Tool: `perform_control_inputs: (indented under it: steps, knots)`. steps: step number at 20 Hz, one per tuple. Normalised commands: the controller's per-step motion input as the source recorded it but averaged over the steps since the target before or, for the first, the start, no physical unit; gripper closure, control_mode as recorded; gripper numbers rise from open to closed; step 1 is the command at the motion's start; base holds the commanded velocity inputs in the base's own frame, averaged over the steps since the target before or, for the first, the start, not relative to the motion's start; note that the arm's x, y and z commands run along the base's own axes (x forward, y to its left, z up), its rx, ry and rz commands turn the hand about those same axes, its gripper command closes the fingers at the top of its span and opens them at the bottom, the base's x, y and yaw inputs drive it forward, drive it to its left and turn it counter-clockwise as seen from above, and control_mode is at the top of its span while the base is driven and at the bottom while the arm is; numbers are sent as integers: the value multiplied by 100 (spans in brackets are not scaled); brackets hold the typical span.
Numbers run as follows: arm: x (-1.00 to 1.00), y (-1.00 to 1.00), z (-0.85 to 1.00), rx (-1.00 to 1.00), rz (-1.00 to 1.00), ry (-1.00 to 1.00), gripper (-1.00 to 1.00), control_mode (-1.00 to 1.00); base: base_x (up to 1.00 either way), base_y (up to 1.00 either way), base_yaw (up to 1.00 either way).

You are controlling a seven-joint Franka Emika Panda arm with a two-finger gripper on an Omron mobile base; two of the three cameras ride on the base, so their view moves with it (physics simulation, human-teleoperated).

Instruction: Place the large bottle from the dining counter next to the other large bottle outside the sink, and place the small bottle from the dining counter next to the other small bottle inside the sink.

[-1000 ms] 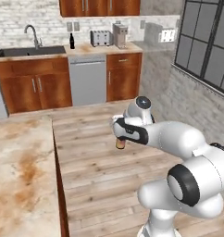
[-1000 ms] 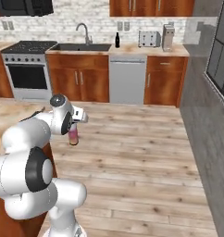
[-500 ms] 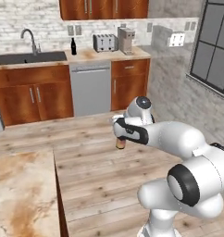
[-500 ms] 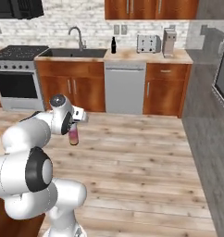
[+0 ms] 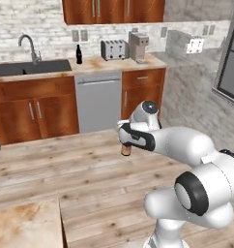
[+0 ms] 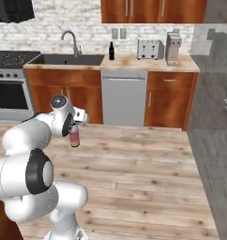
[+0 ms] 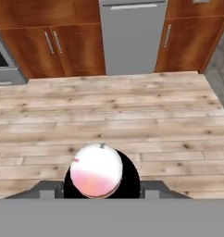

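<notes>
- The gripper (image 5: 126,141) pinches the large bottle (image 5: 126,149), which hangs upright below the hand, pink above and yellowish below, clear of the wooden floor. In the right base view the gripper (image 6: 74,125) is tucked close to the arm's own shoulder, with the bottle (image 6: 74,138) just beneath it; the hand view looks down on the bottle's pale pink top end (image 7: 96,171).
- The step in hand, as I judge it, is the carry: the large bottle is off the dining counter (image 5: 27,227), whose marble corner lies low and left, and is being taken towards the kitchen wall.
- Its goal, the other large bottle (image 5: 79,54), black with a narrow neck, stands on the far surface (image 5: 90,64) just to the right of the sink (image 5: 29,67) and left of the toaster (image 5: 114,49). The two bottles are well apart, with open floor and the cabinets between them.
- The next move calls for bringing the base nearer that surface, then lifting the bottle above the edge and setting it down upright beside the black one, outside the basin and clear of the toaster.
- The small bottle's transfer into the sink appears not yet done.
</notes>
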Motion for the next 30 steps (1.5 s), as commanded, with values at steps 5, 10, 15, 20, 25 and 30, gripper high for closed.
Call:
perform_control_inputs:
  steps: [5,10,15,20,25,30]
  knots:
    - [0,0,0,0,0,0,100,100,87,22,-2]
    - [0,0,0,0,0,0,100,100,91,22,-2]
    - [0,0,0,0,0,0,100,100,85,25,-3]
    - [0,0,0,0,0,0,100,100,76,31,-3]
    - [0,0,0,0,0,0,100,100,69,51,-1]
    - [0,0,0,0,0,0,100,100,55,67,0]
